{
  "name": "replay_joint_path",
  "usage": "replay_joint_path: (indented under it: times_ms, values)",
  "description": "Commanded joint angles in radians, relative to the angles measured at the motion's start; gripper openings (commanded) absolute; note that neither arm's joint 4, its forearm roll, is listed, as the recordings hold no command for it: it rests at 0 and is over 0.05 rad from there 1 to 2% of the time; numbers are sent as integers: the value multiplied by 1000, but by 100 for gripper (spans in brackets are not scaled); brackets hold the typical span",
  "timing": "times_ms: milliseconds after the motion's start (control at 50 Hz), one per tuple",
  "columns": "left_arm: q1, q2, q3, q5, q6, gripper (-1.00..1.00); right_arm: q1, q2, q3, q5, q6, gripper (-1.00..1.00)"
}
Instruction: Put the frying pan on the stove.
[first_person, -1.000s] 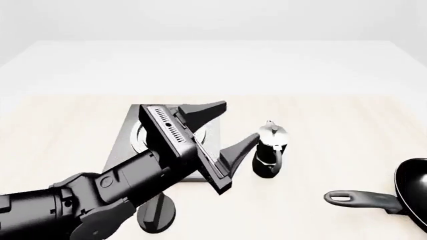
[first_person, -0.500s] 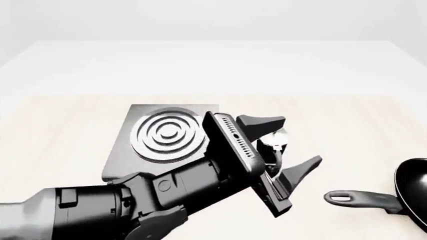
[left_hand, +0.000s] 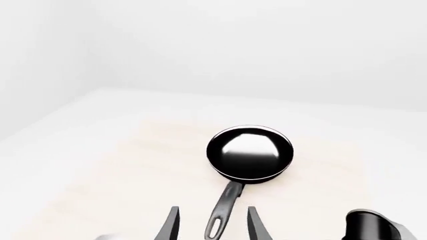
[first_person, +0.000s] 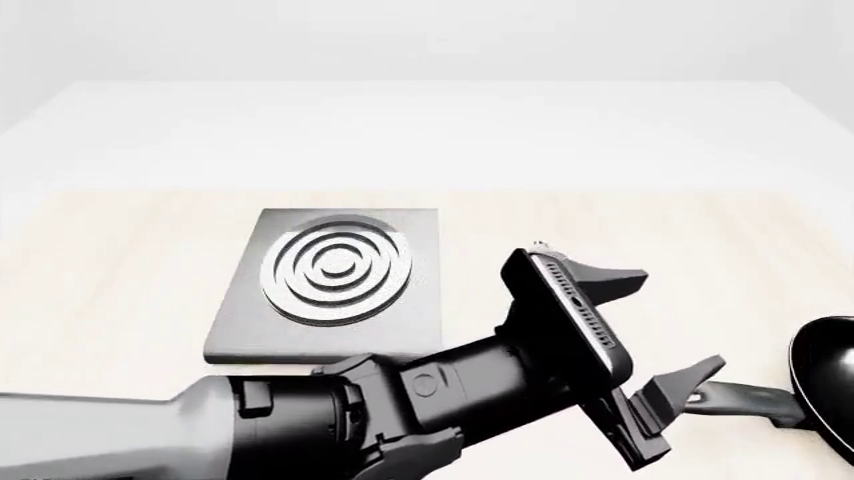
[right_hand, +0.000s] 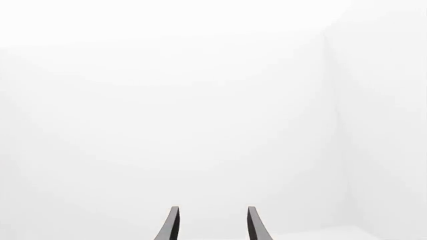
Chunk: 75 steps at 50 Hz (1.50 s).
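The frying pan (first_person: 830, 378) lies at the table's right edge, half cut off in the front view, with its dark handle (first_person: 747, 400) pointing left. In the left wrist view the pan (left_hand: 250, 152) shows whole, its glossy inside up, and the slotted handle (left_hand: 225, 207) runs toward the camera. My left gripper (first_person: 663, 325) is open, hanging above the handle's end. In the wrist view the left gripper (left_hand: 213, 226) frames that end without closing on it. The stove (first_person: 327, 272) sits left of centre, uncovered. My right gripper (right_hand: 212, 225) is open, facing blank white.
The moka pot (left_hand: 373, 227) stands close beside the left gripper; in the front view the arm hides nearly all of it. The bulky left arm (first_person: 334, 420) crosses the front of the table below the stove.
The left arm has swung right, from over the stove past the moka pot to the pan's handle. Its fingers stayed open. The stove is now uncovered.
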Motion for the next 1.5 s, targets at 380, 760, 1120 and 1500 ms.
replay_joint_path:
  times_ms: [380, 760, 1120, 1500]
  values:
    - [-38, 157, -162, 83, 2, 100, -7, 0, 74, -78, 10, 100]
    - [-66, 357, -372, 211, -16, 100, -29, 0, -68, 54, 40, 100]
    - [-54, 451, -484, 282, -16, 100, -32, 0, -29, 12, 47, 100]
    - [-58, 518, -549, 327, -26, 100, -43, 0, -60, 17, 58, 100]
